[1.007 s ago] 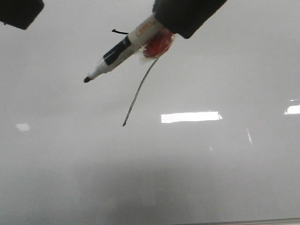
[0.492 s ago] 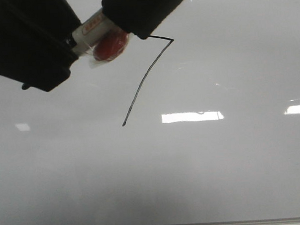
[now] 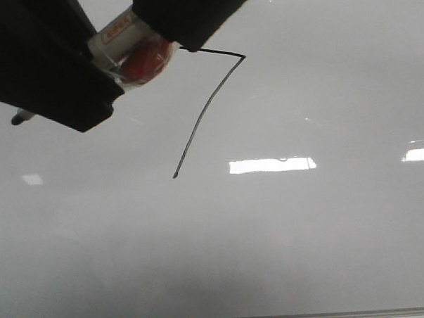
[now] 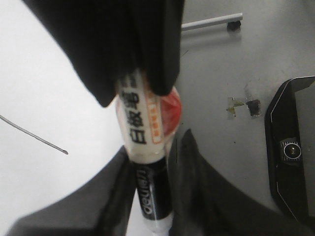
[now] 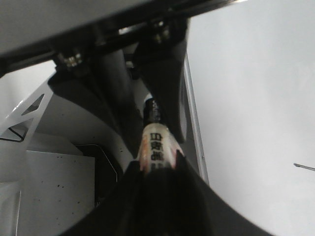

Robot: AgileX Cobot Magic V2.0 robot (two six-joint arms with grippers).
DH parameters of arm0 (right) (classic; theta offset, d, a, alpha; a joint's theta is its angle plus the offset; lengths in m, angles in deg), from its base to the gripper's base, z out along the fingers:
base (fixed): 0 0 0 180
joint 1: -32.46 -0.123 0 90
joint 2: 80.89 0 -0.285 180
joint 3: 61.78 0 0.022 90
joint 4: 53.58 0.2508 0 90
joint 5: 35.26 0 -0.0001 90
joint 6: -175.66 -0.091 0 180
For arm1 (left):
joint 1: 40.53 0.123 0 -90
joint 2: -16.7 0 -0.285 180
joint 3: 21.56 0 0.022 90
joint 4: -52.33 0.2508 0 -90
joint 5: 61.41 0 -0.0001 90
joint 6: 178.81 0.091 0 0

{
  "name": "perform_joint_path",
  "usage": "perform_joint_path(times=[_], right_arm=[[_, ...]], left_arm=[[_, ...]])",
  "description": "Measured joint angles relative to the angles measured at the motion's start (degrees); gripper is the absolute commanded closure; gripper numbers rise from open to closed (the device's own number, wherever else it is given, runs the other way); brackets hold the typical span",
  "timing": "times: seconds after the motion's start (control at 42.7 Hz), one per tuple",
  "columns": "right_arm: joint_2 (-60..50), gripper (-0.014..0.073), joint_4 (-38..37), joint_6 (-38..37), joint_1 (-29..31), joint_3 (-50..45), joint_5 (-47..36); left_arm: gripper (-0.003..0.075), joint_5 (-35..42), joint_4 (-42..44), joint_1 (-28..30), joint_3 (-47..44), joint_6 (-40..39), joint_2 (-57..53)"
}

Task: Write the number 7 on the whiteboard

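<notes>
Front view shows the number 7 [image 3: 208, 110] drawn on the whiteboard [image 3: 329, 252], its leg running from the corner down toward seven o'clock. Both grippers sit at its ten o'clock. The right gripper [image 3: 157, 36] is clamped on the marker [image 3: 122, 36], whose long axis points at eight o'clock (tip clear of the ink). The left gripper [image 3: 89, 80] crowds the barrel; whether it grips, I cannot tell.
</notes>
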Motion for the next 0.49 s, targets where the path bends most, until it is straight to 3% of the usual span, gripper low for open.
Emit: perform_joint_path(times=[0.094,0.187,0.258,0.422,0.492], right_arm=[[0.00,0.0652,0.00,0.00,0.00,0.00,0.12],[0.00,0.0617,0.00,0.00,0.00,0.00,0.12],[0.00,0.0510,0.00,0.00,0.00,0.00,0.12],[0.00,0.0124,0.15,0.00,0.00,0.00,-0.02],[-0.22,0.0097,0.25,-0.13,0.00,0.00,-0.81]], left_arm=[[0.0717,0.25,0.13,0.00,0.00,-0.31,0.00],[0.0741,0.64,0.13,0.00,0.00,-1.14,0.00],[0.0741,0.64,0.13,0.00,0.00,-1.54,0.00],[0.0741,0.78,0.62,0.00,0.00,-1.14,0.00],[0.0741,0.62,0.62,0.00,0.00,-1.13,0.00]])
